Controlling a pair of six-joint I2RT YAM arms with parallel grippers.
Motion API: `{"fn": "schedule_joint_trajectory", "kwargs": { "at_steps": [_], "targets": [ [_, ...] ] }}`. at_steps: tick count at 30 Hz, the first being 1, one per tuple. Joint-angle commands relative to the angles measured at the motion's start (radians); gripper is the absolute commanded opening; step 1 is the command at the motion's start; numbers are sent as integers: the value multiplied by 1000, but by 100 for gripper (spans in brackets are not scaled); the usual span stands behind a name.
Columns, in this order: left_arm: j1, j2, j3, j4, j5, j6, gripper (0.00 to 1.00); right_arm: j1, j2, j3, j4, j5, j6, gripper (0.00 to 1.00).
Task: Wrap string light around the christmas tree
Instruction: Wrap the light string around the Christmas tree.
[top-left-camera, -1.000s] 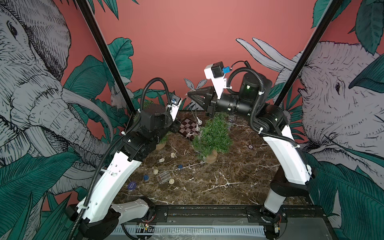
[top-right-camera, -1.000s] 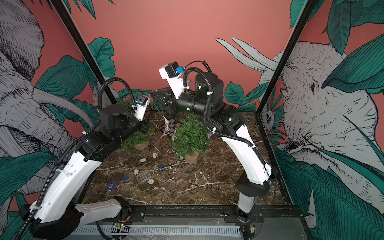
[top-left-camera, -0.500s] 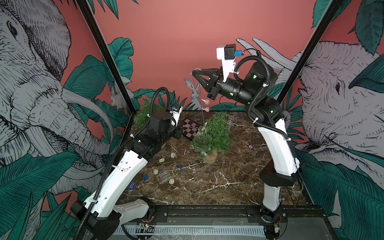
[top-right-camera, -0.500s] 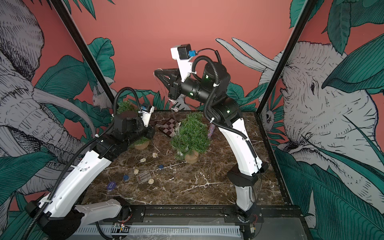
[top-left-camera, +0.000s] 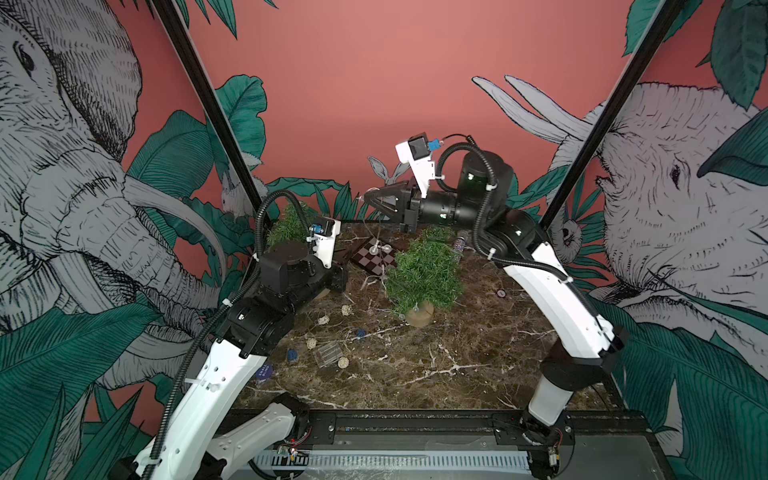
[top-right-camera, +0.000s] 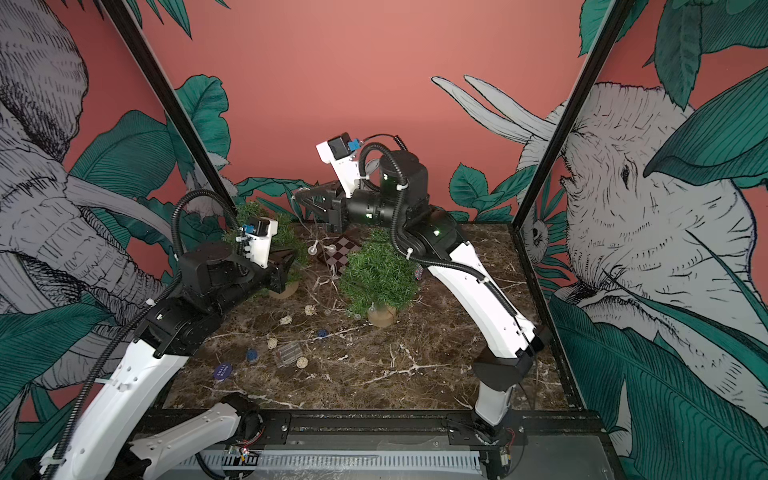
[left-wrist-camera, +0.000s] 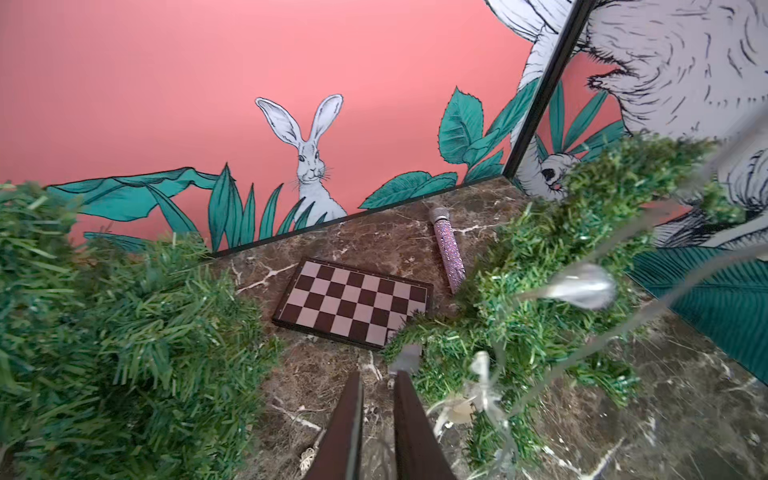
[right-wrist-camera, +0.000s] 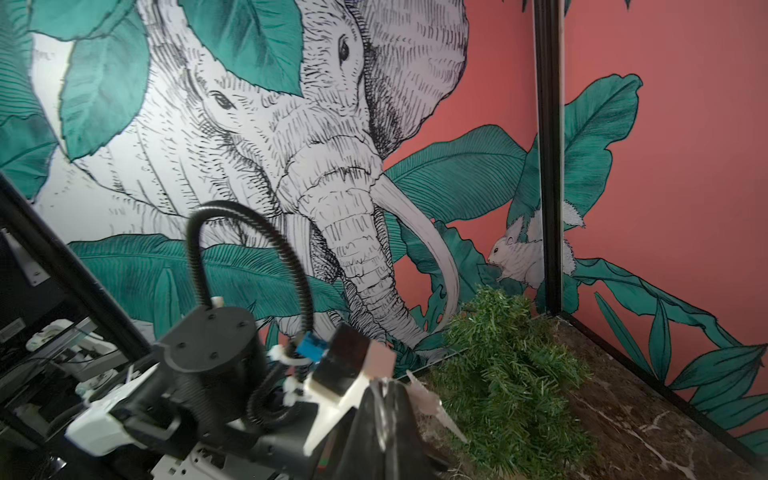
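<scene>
The christmas tree (top-left-camera: 424, 274) stands mid-table on a wooden base (top-left-camera: 419, 314); it also fills one side of the left wrist view (left-wrist-camera: 561, 266). The string light (top-left-camera: 374, 249) is a thin wire with clear bulbs, draped into the tree down to its base (top-right-camera: 372, 309). My right gripper (top-left-camera: 368, 196) (top-right-camera: 297, 198) hovers behind and above the tree, shut on the wire (right-wrist-camera: 424, 401), and two bulbs hang below it. My left gripper (top-right-camera: 289, 259) (left-wrist-camera: 380, 374) is well above the table, left of the tree. Its jaws stand a narrow gap apart with a blurred grey piece at the tip. Whether they hold anything is unclear.
A second small tree (top-left-camera: 286, 220) stands at the back left, right by the left wrist. A chessboard (left-wrist-camera: 353, 307) and a glittery purple tube (left-wrist-camera: 449, 249) lie at the back. Wicker balls (top-left-camera: 345, 309), a clear box (top-left-camera: 328, 355) and blue caps (top-left-camera: 291, 354) are scattered front left.
The right gripper rose high with the wire half a second ago and has come back down behind the tree. The left gripper has shifted a little lower.
</scene>
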Motion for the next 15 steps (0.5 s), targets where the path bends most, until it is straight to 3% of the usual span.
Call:
{"fn": "schedule_joint_trajectory", "kwargs": {
  "at_steps": [1, 7, 15],
  "targets": [
    [2, 2, 2, 58, 86, -14, 0, 2, -173, -44, 35, -13, -67, 0],
    [2, -28, 30, 56, 143, -16, 0, 1, -343, -200, 6, 49, -83, 0],
    [2, -94, 180, -49, 167, -10, 0, 1, -490, -692, -43, 305, -85, 0]
  ]
}}
